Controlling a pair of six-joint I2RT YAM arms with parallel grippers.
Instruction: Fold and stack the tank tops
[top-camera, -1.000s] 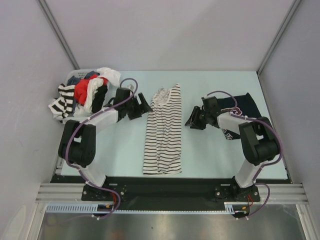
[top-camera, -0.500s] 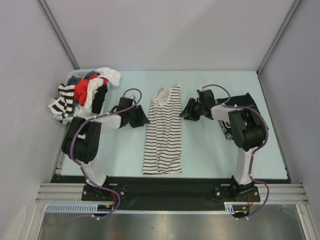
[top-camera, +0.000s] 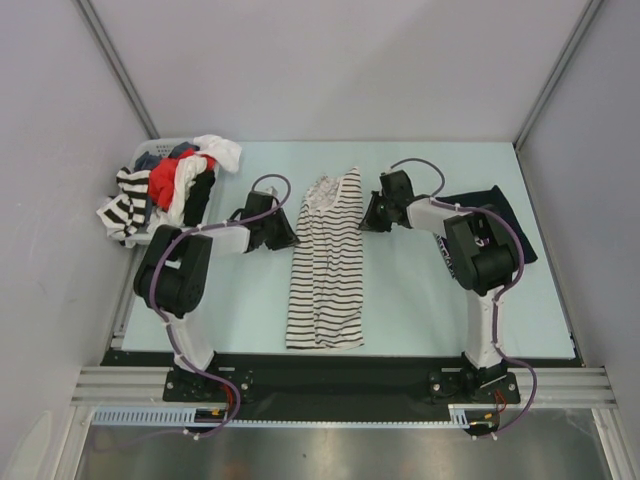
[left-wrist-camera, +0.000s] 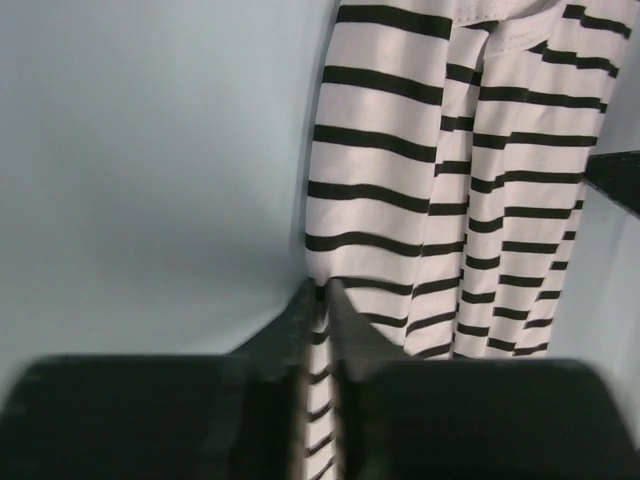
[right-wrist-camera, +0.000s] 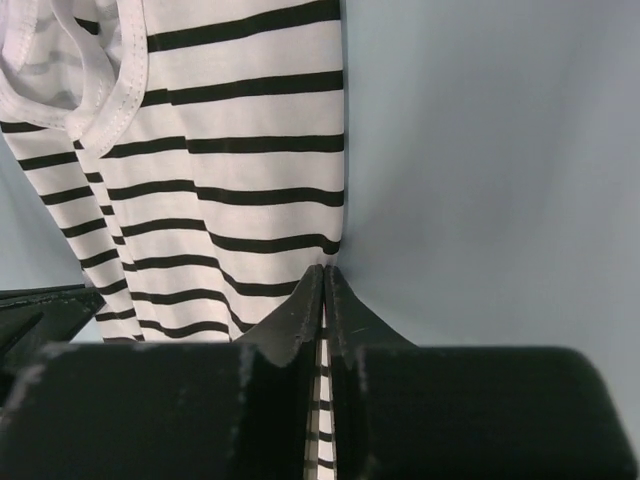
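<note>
The left hand (left-wrist-camera: 322, 295) is closed almost flat, its two fingers pinching the left edge of the striped tank top (top-camera: 325, 265); a thin strip of striped cloth shows between them in the left wrist view. The right hand (right-wrist-camera: 325, 275) is closed just as tightly on the opposite, right edge of the same top, and stripes again show in the narrow slit between its fingers. From above, both hands sit low at the bench (top-camera: 420, 300) surface, facing each other across the upper part of the garment, the left one (top-camera: 283, 232) slightly nearer than the right one (top-camera: 368, 215).

The striped tank top lies flat in the middle of the bench as a long, narrow strip. Its white-trimmed neck end points to the far side and its hem lies close to the near edge.

The navy tank top (top-camera: 500, 205) lies on the far right of the bench, well apart from the striped one and partly hidden behind the right arm.

At the far left corner a white basket (top-camera: 150, 150) holds a heap of clothes (top-camera: 175, 180) in red, white, black and stripes, some spilling over its side.
</note>
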